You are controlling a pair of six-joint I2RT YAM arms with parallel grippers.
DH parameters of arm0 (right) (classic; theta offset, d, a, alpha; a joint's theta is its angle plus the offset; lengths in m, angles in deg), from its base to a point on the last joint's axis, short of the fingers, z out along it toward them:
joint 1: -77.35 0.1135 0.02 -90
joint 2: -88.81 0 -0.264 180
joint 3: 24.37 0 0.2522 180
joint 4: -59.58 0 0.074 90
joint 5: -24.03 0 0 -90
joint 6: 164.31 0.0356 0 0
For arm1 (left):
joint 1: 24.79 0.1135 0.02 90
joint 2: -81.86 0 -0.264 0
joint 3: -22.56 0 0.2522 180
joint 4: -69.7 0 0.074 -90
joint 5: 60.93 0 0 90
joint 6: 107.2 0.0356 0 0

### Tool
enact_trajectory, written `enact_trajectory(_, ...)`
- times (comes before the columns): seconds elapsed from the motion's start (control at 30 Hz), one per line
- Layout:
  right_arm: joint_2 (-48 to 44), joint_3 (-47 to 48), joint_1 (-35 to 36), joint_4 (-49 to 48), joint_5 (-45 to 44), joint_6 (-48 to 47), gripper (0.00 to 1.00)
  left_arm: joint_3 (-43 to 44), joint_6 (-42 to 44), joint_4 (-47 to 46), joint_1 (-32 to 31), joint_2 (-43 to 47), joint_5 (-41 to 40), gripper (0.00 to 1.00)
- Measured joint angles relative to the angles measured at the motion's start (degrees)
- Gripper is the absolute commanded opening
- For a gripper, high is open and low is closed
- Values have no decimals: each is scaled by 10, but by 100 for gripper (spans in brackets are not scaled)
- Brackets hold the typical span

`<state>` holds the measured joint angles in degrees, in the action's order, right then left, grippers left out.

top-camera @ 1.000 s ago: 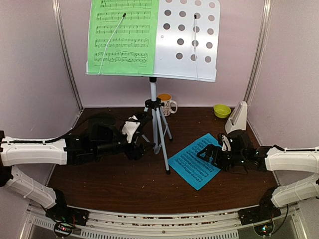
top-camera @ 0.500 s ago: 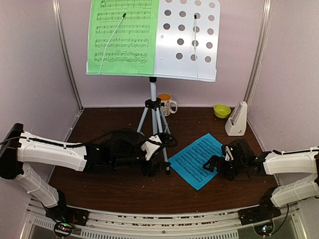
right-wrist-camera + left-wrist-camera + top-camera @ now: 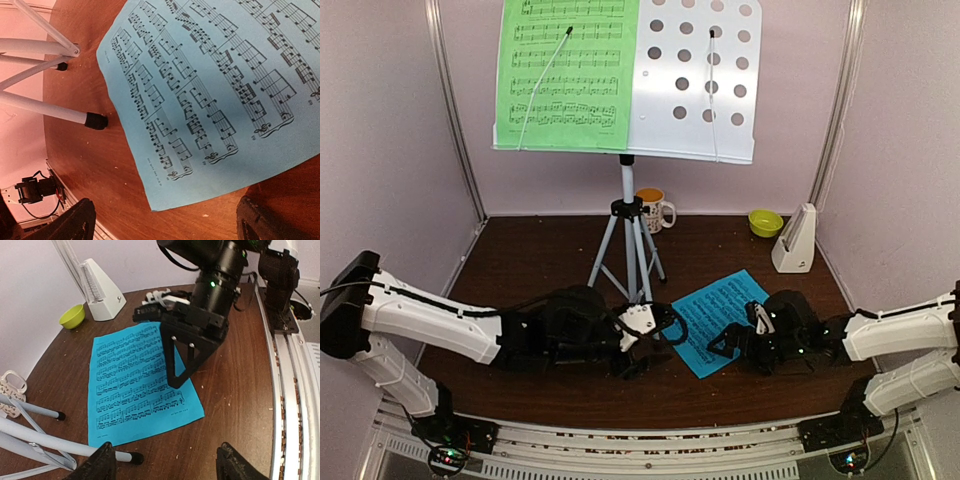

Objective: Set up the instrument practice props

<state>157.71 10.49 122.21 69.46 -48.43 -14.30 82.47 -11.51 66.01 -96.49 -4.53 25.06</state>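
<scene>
The pale grey music stand (image 3: 695, 80) stands on its silver tripod (image 3: 632, 235) at the back, with the green music sheet (image 3: 565, 75) on its left half. The blue music sheet (image 3: 725, 310) (image 3: 135, 372) (image 3: 215, 85) lies flat on the table. My left gripper (image 3: 665, 335) (image 3: 167, 467) is open just off its near left corner, nothing between the fingers. My right gripper (image 3: 725, 340) (image 3: 172, 222) is open low over the sheet's near edge, neither finger (image 3: 177, 367) on the paper. The white metronome (image 3: 795, 240) (image 3: 102, 290) stands at the back right.
A patterned mug (image 3: 655, 208) sits behind the tripod and a small green bowl (image 3: 765, 222) (image 3: 72, 316) left of the metronome. A tripod foot (image 3: 131, 457) (image 3: 96, 120) lies close to the sheet's corner and my left fingers. The table's front rail (image 3: 285, 390) runs along the near edge.
My left arm has swung right, from left of the tripod to the blue sheet's near left corner. My right gripper has moved left and nearer along the sheet. Both stayed open.
</scene>
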Motion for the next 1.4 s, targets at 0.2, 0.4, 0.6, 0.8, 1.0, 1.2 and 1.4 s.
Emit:
enact_trajectory(0.2, -50, 0, 7, 6, 1, 19, 98, -8, 53, -14, -29, -53, 0, 69)
enact_trajectory(0.4, -99, 43, -1, 67, -28, -27, 94, 1, 111, -15, -57, -107, -12, 66)
enact_trajectory(0.6, -48, 96, -41, 76, -46, -80, 94, 48, 153, -9, -71, -178, -40, 65)
enact_trajectory(0.8, 42, 135, -61, 85, -42, -123, 94, 115, 196, 35, -72, -220, -44, 64)
enact_trajectory(1.0, 99, 162, -82, 81, -23, -152, 94, 156, 236, 92, -80, -247, -66, 63)
enact_trajectory(1.2, 148, 173, -91, 72, -5, -165, 94, 174, 257, 141, -84, -262, -84, 63)
enact_trajectory(1.4, 161, 173, -91, 70, 7, -168, 93, 191, 270, 159, -85, -273, -97, 62)
